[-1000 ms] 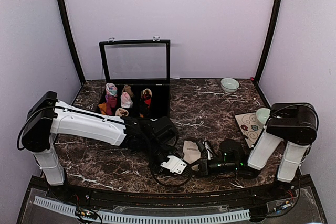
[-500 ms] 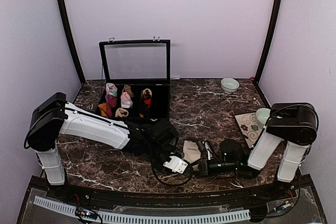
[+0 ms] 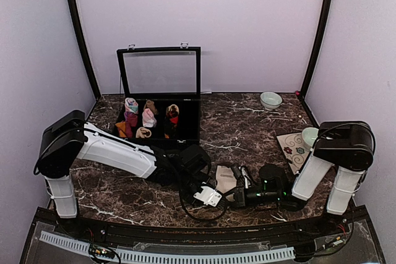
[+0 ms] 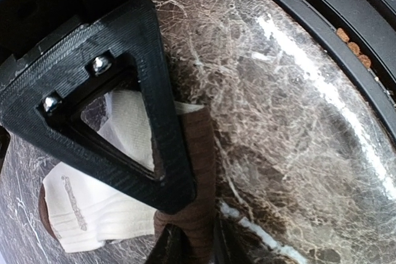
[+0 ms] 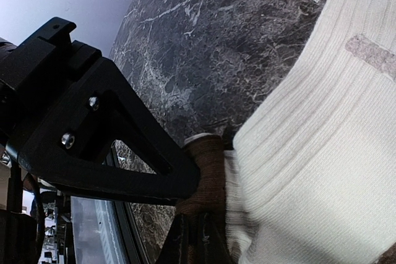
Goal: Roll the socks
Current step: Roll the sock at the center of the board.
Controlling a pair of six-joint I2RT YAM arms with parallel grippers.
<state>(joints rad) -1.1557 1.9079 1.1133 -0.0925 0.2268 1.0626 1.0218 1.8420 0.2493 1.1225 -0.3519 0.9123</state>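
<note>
A cream sock (image 3: 225,178) with a brown cuff lies on the marble table near the front edge, between my two grippers. My left gripper (image 3: 218,191) is closing on the brown cuff (image 4: 199,153), and the cream body (image 4: 93,205) lies behind its finger frame. My right gripper (image 3: 232,196) comes in low from the right and is shut on the same brown cuff (image 5: 208,174), with the ribbed cream body (image 5: 309,122) beside it. In the wrist views the left gripper (image 4: 192,246) and right gripper (image 5: 199,234) are both at the fabric. I cannot make out the black argyle socks.
A black box (image 3: 185,129) with a raised glass lid stands at the back left and holds several rolled sock bundles (image 3: 148,117). A small bowl (image 3: 270,99) sits at the back right. A bowl (image 3: 309,135) rests on a flowered mat (image 3: 291,148). The table's front rim (image 4: 322,23) is close.
My left arm has leaned further to the right, and its wrist has shifted slightly towards the right gripper. The right arm and the sock have hardly moved.
</note>
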